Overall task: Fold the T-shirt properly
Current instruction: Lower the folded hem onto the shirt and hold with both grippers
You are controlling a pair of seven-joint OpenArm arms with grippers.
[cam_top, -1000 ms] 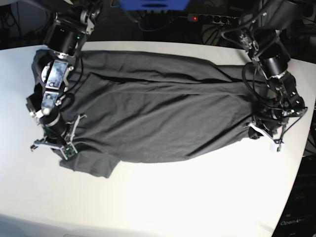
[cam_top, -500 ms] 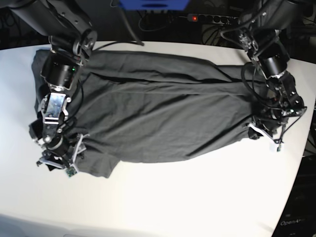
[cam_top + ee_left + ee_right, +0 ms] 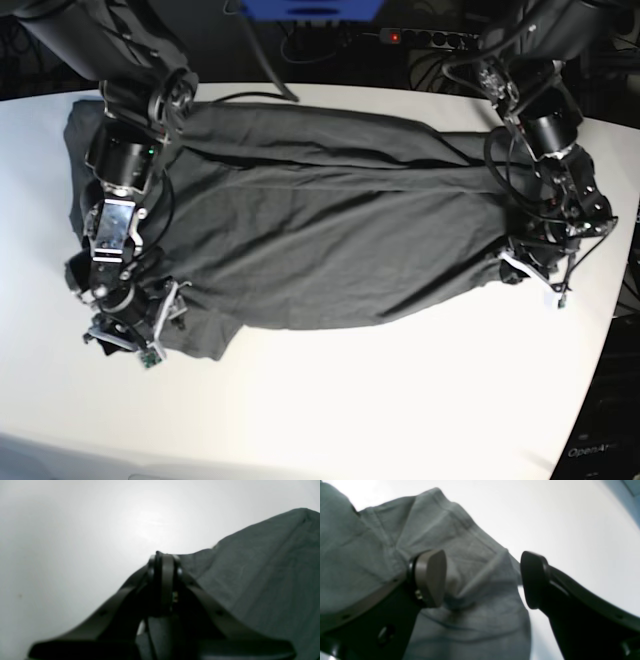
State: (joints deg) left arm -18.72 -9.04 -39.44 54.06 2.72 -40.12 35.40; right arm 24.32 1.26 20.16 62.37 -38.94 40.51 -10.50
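The dark grey T-shirt (image 3: 320, 230) lies spread across the white table (image 3: 400, 400), long side running left to right. My right gripper (image 3: 127, 338) is at the shirt's front left corner, over the sleeve. In the right wrist view it (image 3: 482, 580) is open, with a bunched fold of the shirt (image 3: 475, 555) between the two fingers. My left gripper (image 3: 528, 270) is at the shirt's right end. In the left wrist view it (image 3: 163, 561) is shut, fingertips pressed together at the shirt's edge (image 3: 262, 580).
Bare table runs along the front below the shirt. The table's right edge (image 3: 612, 330) curves close to my left gripper. A power strip (image 3: 430, 38) and cables lie behind the table's back edge, with a blue object (image 3: 312, 8) at the top.
My right arm has moved toward the table's front along the shirt's left edge, and its gripper now sits over the front left sleeve. My left arm has hardly moved.
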